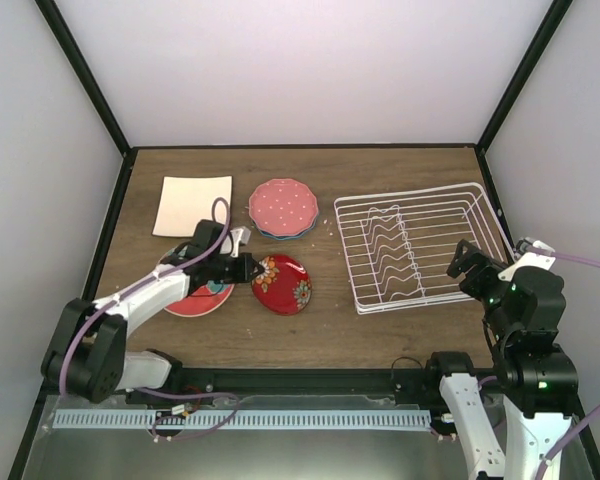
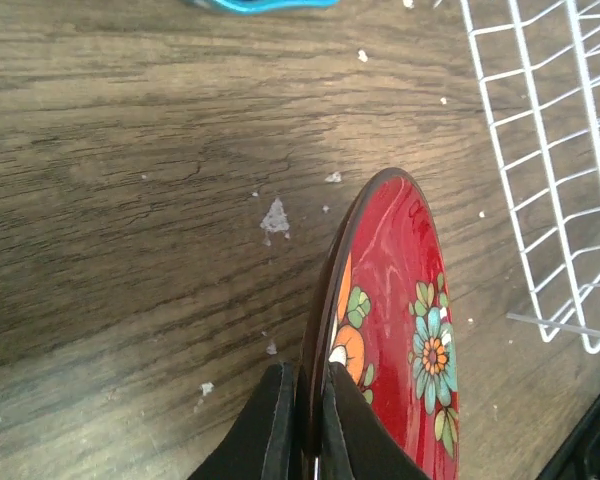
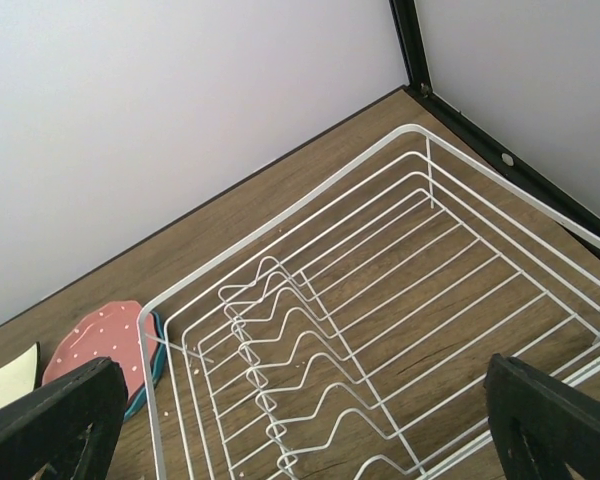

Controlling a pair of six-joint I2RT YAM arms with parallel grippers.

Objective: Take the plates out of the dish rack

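My left gripper (image 1: 248,268) is shut on the rim of the small dark red floral plate (image 1: 283,284), just left of the white wire dish rack (image 1: 347,250). In the left wrist view both fingers pinch the plate's (image 2: 400,300) edge at the gripper (image 2: 305,375), and the plate is tilted over the wood. A large red-and-teal plate (image 1: 202,297) lies under the left arm. The beige square plate (image 1: 192,205) and the pink polka-dot plate (image 1: 283,205) lie at the back. My right gripper (image 1: 467,262) hangs open over the rack's (image 3: 280,215) near right corner. No plate stands in the rack.
A blue rim (image 1: 270,232) shows under the pink plate, whose edge also shows in the right wrist view. Black frame posts and pale walls close in the table. White crumbs (image 2: 274,217) dot the wood. The rack's wavy dividers (image 3: 310,350) stand upright.
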